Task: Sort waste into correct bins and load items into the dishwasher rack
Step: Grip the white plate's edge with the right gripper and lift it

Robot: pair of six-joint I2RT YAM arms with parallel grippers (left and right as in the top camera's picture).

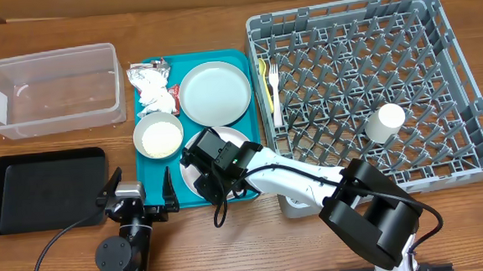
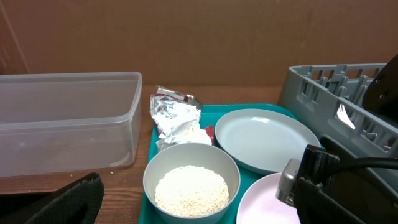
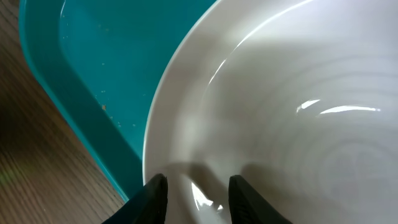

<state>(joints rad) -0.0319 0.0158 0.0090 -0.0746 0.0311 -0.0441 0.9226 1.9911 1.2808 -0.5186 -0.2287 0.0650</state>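
Note:
My right gripper [image 1: 201, 165] hovers low over the white plate [image 1: 192, 185] on the teal tray. In the right wrist view the gripper [image 3: 198, 200] is slightly open, its tips just inside the plate's [image 3: 280, 112] near rim with nothing between them. The bowl of rice [image 1: 158, 137] [image 2: 191, 190], the pale green plate [image 1: 214, 92], the napkin [image 1: 148, 92] and the foil wrapper [image 1: 147, 71] also lie on the tray. My left gripper [image 1: 140, 190] [image 2: 199, 208] stands wide open in front of the tray, empty. In the dishwasher rack [image 1: 343, 7] are a cup [image 1: 384, 123], a fork [image 1: 276, 91] and a yellow spoon [image 1: 264, 79].
The clear tub [image 1: 52, 55] stands at the back left and the black tray [image 1: 47, 189] in front of it, beside my left gripper. The teal tray [image 1: 147, 179] lies between these bins and the rack. The right arm reaches leftward across the tray's front edge.

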